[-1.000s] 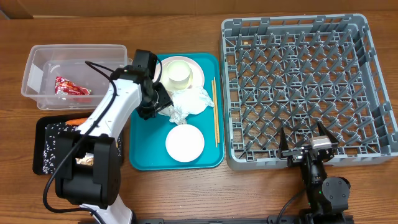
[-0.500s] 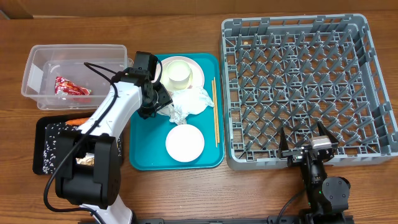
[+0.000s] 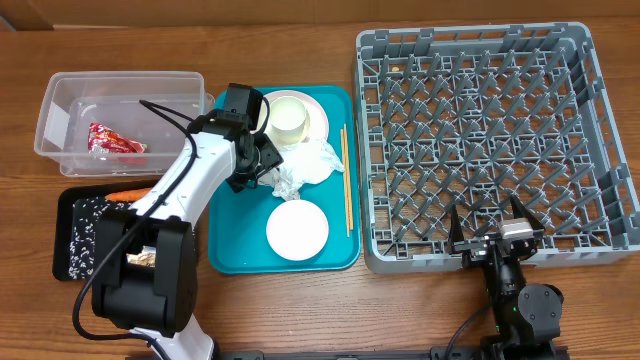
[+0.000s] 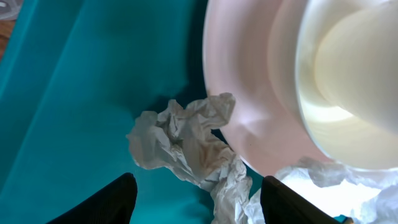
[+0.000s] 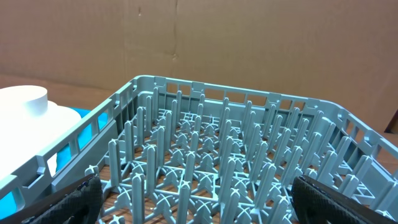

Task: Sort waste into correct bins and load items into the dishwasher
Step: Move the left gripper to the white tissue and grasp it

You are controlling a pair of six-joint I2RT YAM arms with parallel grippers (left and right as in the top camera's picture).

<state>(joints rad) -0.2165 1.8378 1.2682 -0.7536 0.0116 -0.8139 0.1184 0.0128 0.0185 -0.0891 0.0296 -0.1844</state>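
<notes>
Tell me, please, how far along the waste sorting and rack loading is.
Done: red wrapper in the clear tub, carrot on the black tray. In hand: the open left hand hovers over a crumpled napkin. Left: cup, plate, bowls and chopsticks sit on the teal tray; the dish rack holds no dishes.

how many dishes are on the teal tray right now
4: a pale plate at the tray's far end, a bowl on that plate, a cup in that bowl, and a white bowl at the near end. The crumpled napkins or left arm may hide another.
</notes>
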